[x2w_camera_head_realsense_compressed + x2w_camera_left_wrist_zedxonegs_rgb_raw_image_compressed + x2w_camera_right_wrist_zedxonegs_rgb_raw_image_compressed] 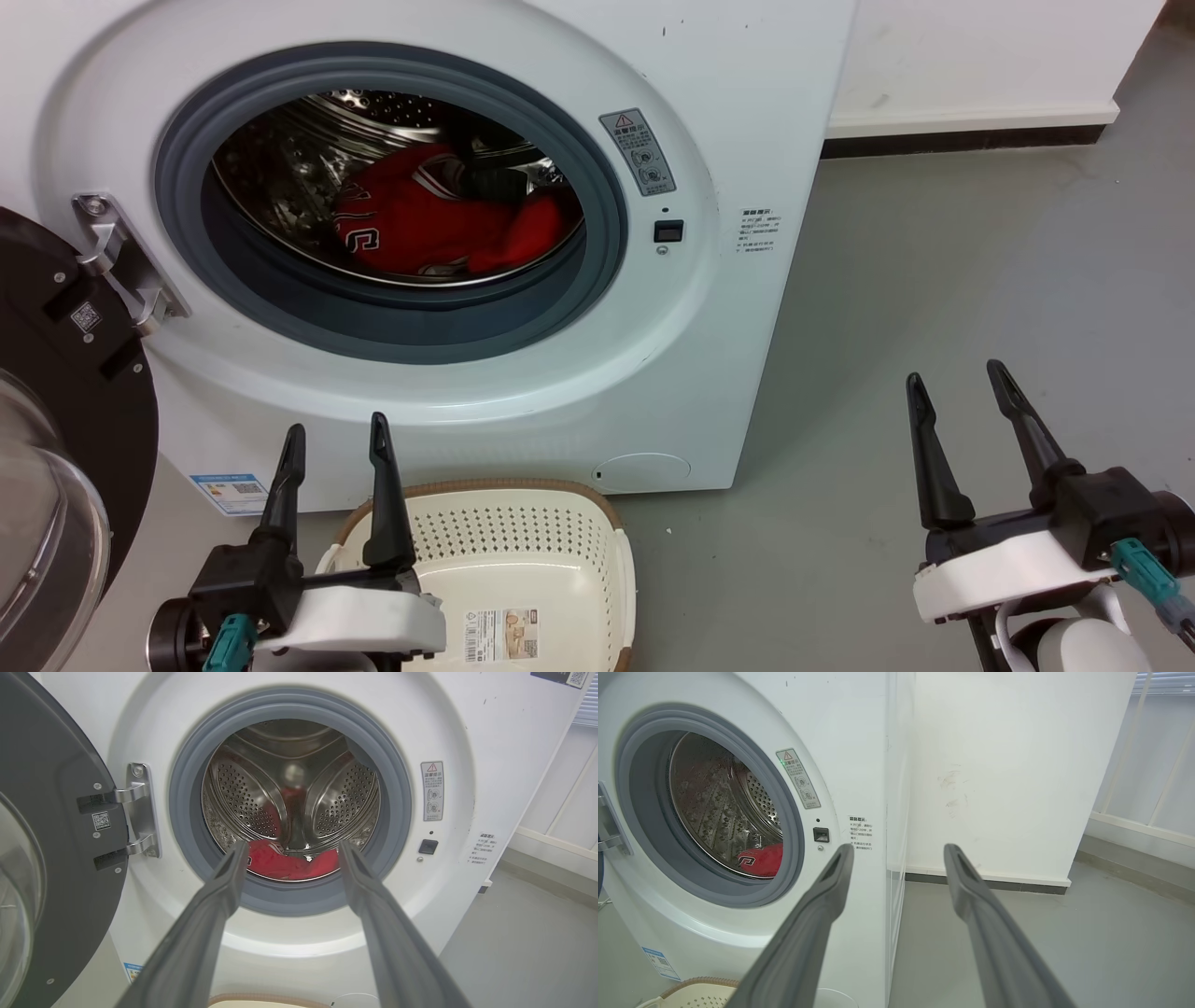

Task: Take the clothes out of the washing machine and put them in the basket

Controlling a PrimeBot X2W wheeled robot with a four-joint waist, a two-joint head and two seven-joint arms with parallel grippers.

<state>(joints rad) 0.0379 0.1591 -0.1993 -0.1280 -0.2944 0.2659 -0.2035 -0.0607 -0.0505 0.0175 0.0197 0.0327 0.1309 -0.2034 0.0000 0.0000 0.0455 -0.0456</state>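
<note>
The clothes (pixel 420 219) lie inside the washing machine (pixel 747 140), the basket (pixel 523 551) stands just before it, left pincer (pixel 337 425) and right pincer (pixel 956 373) both released

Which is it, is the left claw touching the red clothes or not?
Apart. Head view: left gripper open outside the washing machine, clothes inside its drum.

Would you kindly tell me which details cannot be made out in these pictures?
Count of red fabric garments: bunched together in the head view.
Small grey warning sticker's text: too small in every view.
Cream-white perforated plastic basket's near end: head view, cut by the bottom edge; left gripper covers its left side.
Dark round glass door: head view, cut by the left edge.
</note>
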